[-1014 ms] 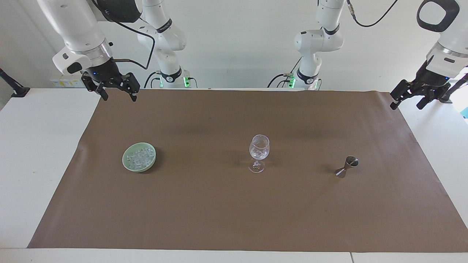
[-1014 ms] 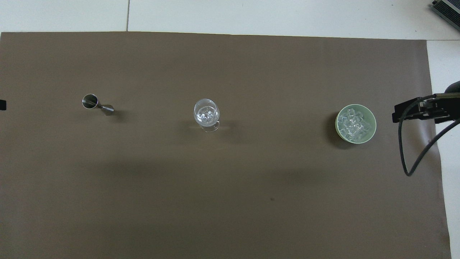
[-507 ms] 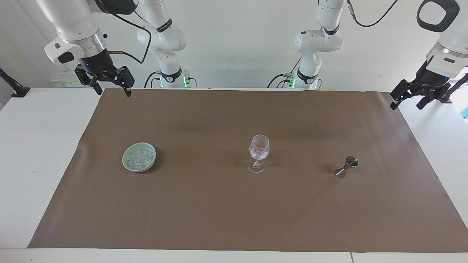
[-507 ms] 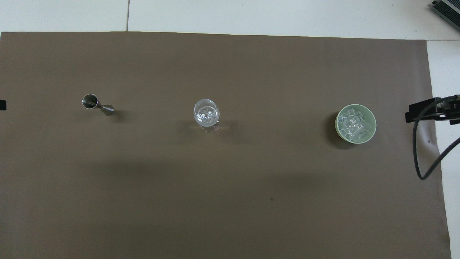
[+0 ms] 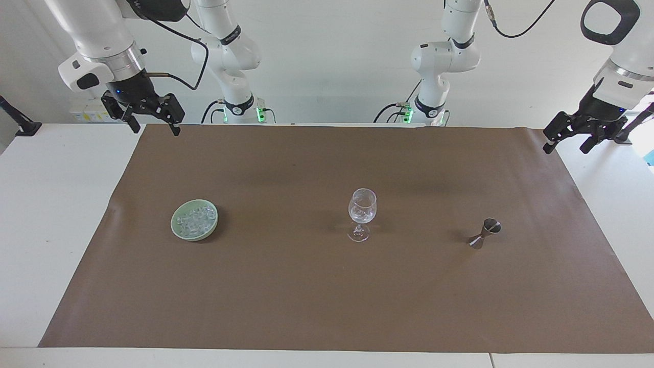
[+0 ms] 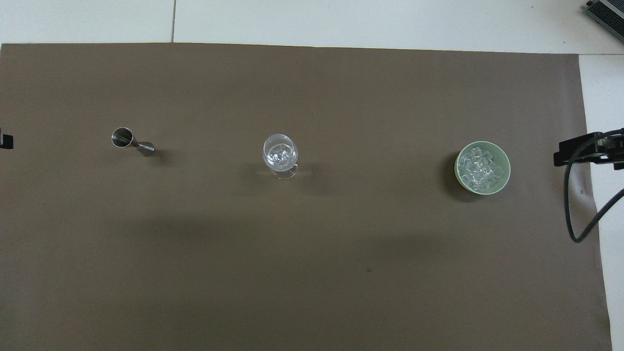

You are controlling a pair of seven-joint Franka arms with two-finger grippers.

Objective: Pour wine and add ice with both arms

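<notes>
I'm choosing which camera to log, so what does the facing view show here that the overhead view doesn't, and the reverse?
Only the facing view shows both grippers whole, with the right gripper and left gripper raised at the mat's corners nearest the robots, jaws open and empty. Only the overhead view looks straight down into the wine glass. Both show the green bowl of cubes, the glass and the metal jigger in a row on the brown mat.
</notes>
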